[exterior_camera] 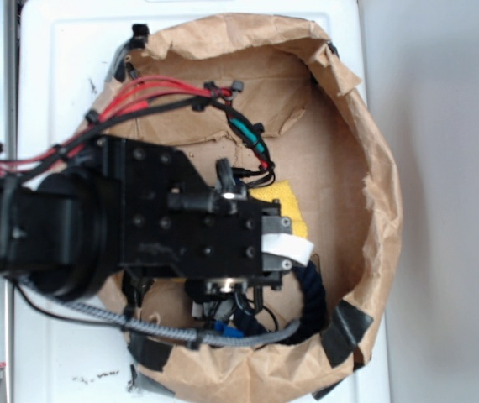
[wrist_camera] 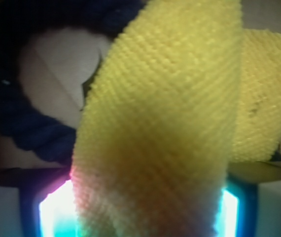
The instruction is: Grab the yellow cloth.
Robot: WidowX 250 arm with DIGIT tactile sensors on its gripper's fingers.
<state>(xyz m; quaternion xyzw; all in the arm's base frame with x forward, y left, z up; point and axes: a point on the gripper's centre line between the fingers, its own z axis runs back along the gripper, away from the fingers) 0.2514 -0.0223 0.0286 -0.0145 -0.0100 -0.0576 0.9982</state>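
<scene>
Arm is seen reaching in from the left edge of the exterior view, laid across a brown paper bag with rolled-down walls sitting on the white worktop. Wrist is pointed downward into the bag, so the gripper is mostly hidden under the black housing in that view. Cloth is seen in the wrist view as a yellow woven strip rising from between the two lit finger pads, filling most of the frame; jaws are pinched on the cloth. In the exterior view only a yellow corner of it is visible, just right of the housing, inside the bag near its middle. Navy rope is curved beside the cloth, on the bag floor. Red and black cables are draped over the arm's top.
</scene>
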